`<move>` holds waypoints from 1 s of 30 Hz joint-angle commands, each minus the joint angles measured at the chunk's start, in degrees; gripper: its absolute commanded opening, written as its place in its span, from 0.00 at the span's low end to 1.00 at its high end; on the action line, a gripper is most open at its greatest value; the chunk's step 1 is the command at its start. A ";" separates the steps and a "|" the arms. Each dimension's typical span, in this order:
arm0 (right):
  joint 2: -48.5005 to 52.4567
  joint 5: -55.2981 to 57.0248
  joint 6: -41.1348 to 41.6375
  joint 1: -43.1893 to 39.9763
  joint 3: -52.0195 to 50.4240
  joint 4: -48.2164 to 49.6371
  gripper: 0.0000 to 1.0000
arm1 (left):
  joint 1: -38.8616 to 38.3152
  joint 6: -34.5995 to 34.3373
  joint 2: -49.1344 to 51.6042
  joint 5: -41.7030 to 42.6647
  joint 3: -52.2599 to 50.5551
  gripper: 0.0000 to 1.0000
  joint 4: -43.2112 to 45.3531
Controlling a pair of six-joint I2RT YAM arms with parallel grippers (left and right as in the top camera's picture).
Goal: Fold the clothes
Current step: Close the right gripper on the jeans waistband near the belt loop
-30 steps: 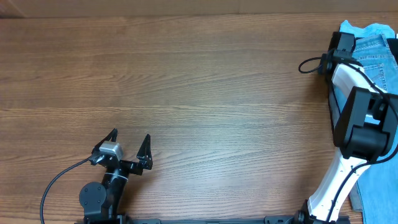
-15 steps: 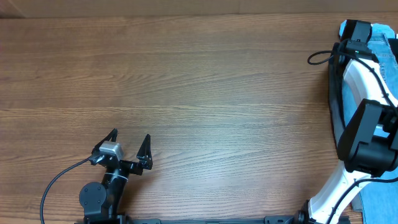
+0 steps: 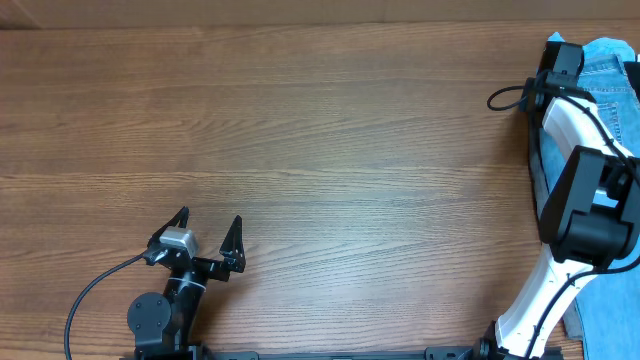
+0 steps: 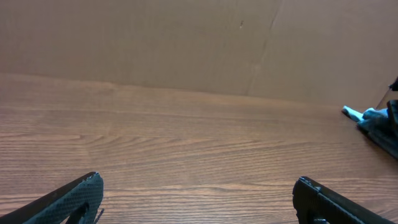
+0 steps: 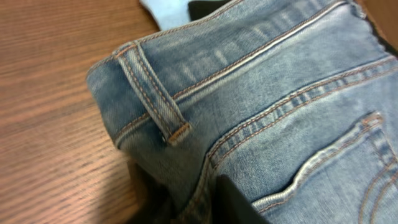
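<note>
The light blue denim jeans (image 3: 612,62) lie at the table's far right edge, mostly out of frame, and more denim shows at the lower right (image 3: 603,312). In the right wrist view the waistband, a belt loop and a stitched back pocket (image 5: 267,106) fill the picture. My right gripper (image 3: 560,52) is at the jeans' near-left corner, and its fingers (image 5: 199,200) are opening at a fold of denim below the waistband. My left gripper (image 3: 206,236) is open and empty near the front left edge, far from the jeans; its spread fingertips (image 4: 196,194) frame bare wood.
The wooden table (image 3: 300,150) spans the view. A brown cardboard wall (image 4: 186,37) stands along its far edge. A black cable (image 3: 500,100) loops off the right arm. A bit of light blue cloth (image 4: 364,114) shows far right in the left wrist view.
My right gripper moved further toward the far right corner onto the jeans, then drew back a little. The left arm has not moved.
</note>
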 commanded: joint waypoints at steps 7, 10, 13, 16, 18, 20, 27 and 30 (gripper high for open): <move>3.37 0.13 0.26 -0.50 1.38 0.20 0.37 | -0.28 -0.33 -0.50 0.46 -0.17 1.00 -0.07; 3.50 0.11 0.26 -0.50 1.38 -0.28 0.37 | -0.28 -0.33 -0.50 0.46 -0.17 1.00 -0.07; 3.76 -0.04 0.24 -0.50 1.38 -0.72 0.41 | -0.28 -0.33 -0.50 0.46 -0.17 1.00 -0.07; 3.76 -2.91 -1.14 -0.52 1.29 -1.53 0.43 | -0.28 -0.33 -0.50 0.46 -0.17 1.00 -0.07; 3.82 -2.80 -1.49 -0.63 1.16 -1.57 0.44 | -0.28 -0.33 -0.50 0.46 -0.17 1.00 -0.07; 3.98 -2.86 -1.46 -1.03 1.16 -1.33 0.45 | -0.28 -0.33 -0.50 0.46 -0.17 1.00 -0.07; 5.03 -2.86 -1.46 -2.99 1.16 -1.60 0.45 | -0.28 -0.33 -0.50 0.46 -0.17 1.00 -0.07; 5.03 -2.86 -1.49 -3.39 1.16 -1.36 0.43 | -0.28 -0.33 -0.50 0.46 -0.17 1.00 -0.07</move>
